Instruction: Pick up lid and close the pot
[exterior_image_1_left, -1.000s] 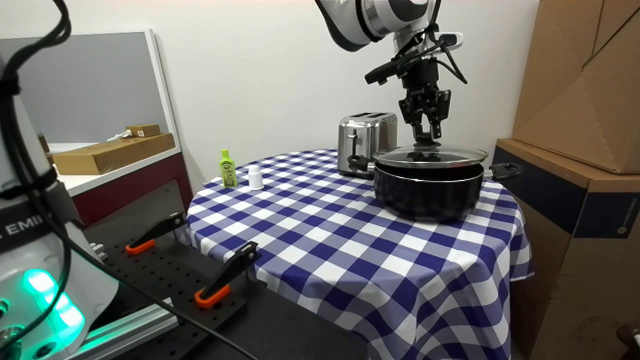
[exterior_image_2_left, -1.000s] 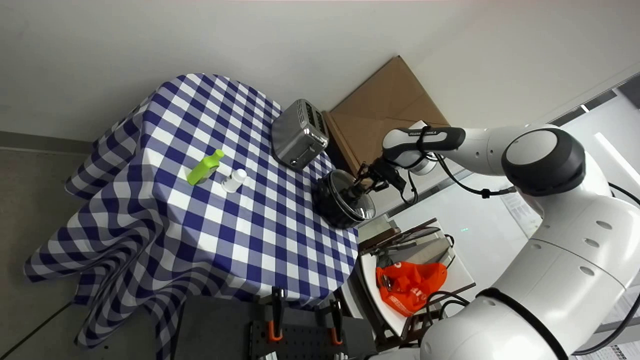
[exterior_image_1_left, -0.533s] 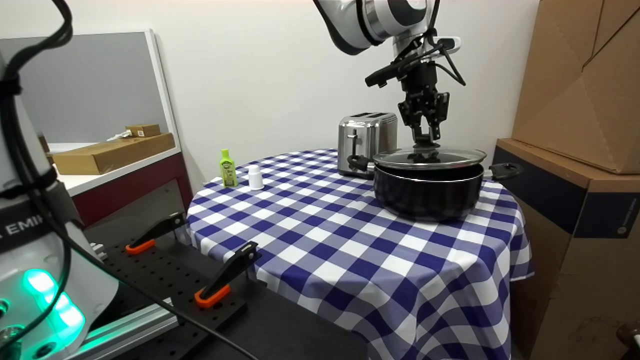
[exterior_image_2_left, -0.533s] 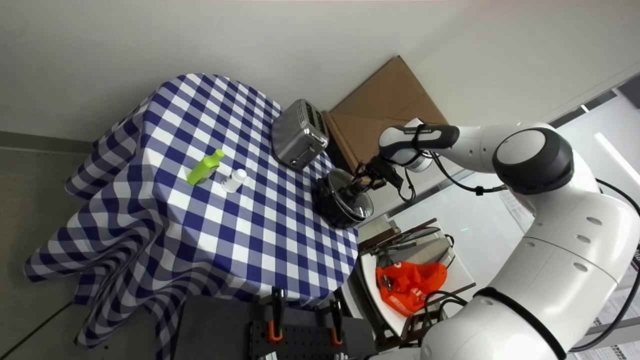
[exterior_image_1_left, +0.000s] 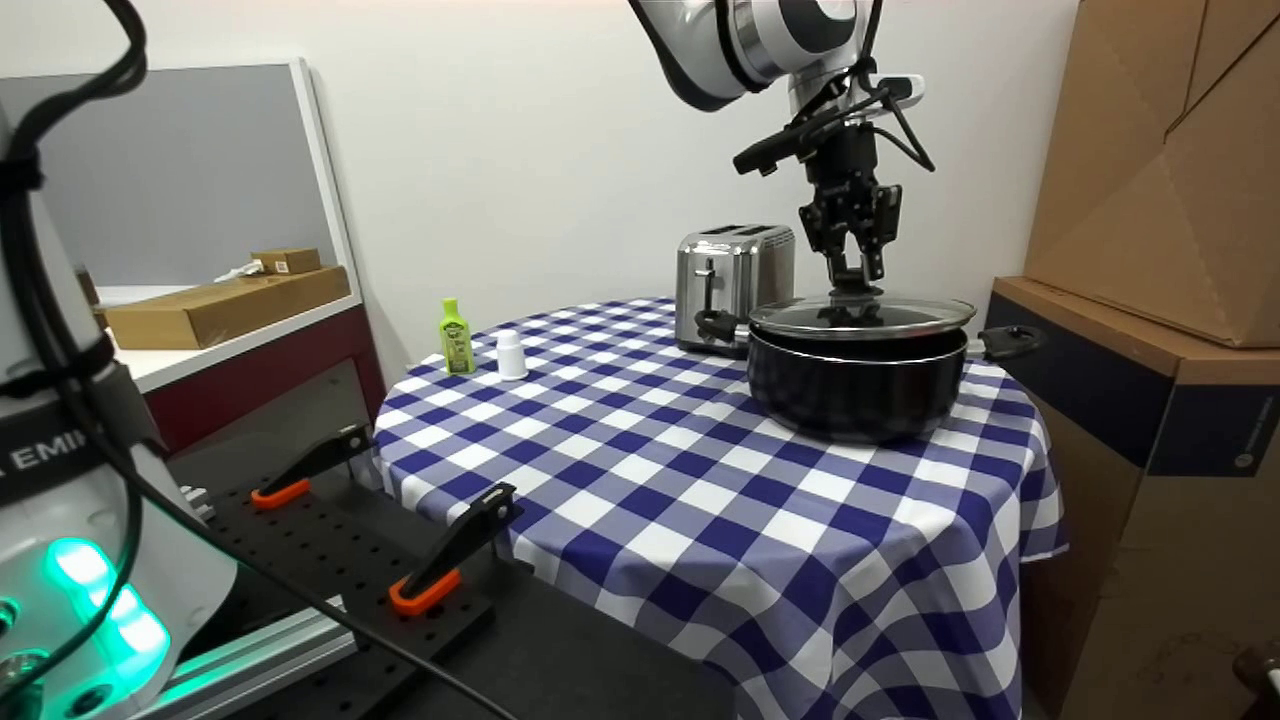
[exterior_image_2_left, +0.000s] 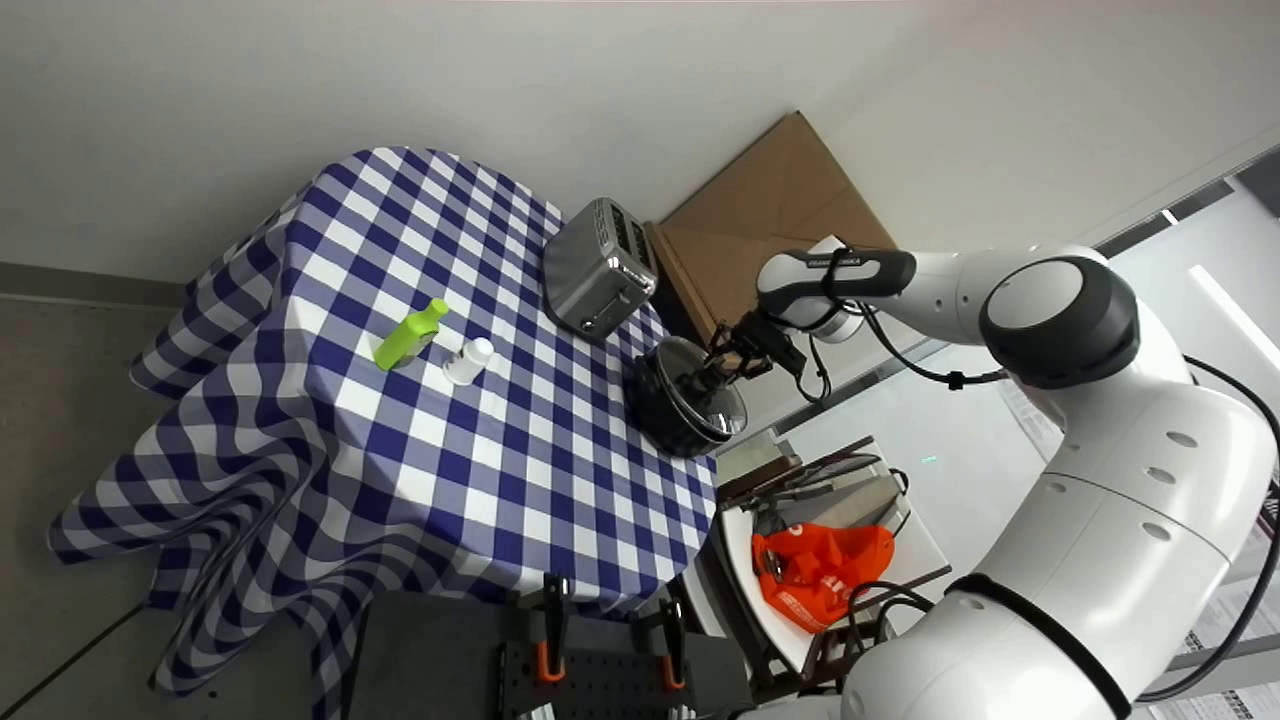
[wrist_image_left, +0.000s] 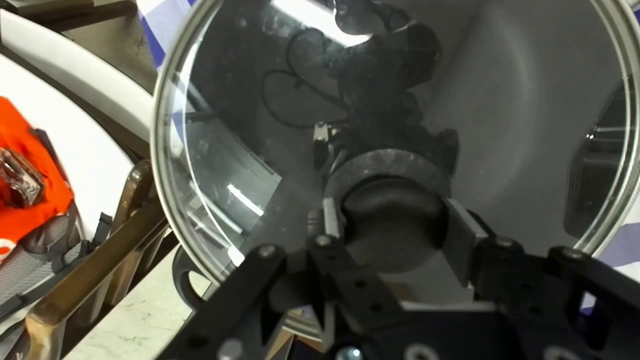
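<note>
"What's new?"

"The metal-rimmed, flat round clear-glass lid (exterior_image_1_left: 863, 317) is slightly lower than a second ago, over the wide round black pot (exterior_image_1_left: 857, 395), a gap showing at the near side."

"And the black gripper (exterior_image_1_left: 855, 270)?"

"Clamped on the lid's round dark knob (wrist_image_left: 395, 225). So carrying looks done; I'd judge that lowering and letting go remain. Whether the far edge touches, I can't tell."

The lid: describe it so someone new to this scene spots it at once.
Find the checked tablecloth, then the wide black pot on it near the shiny toaster. Over the pot, below the gripper, is the lid: a metal-rimmed disc of clear glass, while pot and toaster are opaque.
</note>
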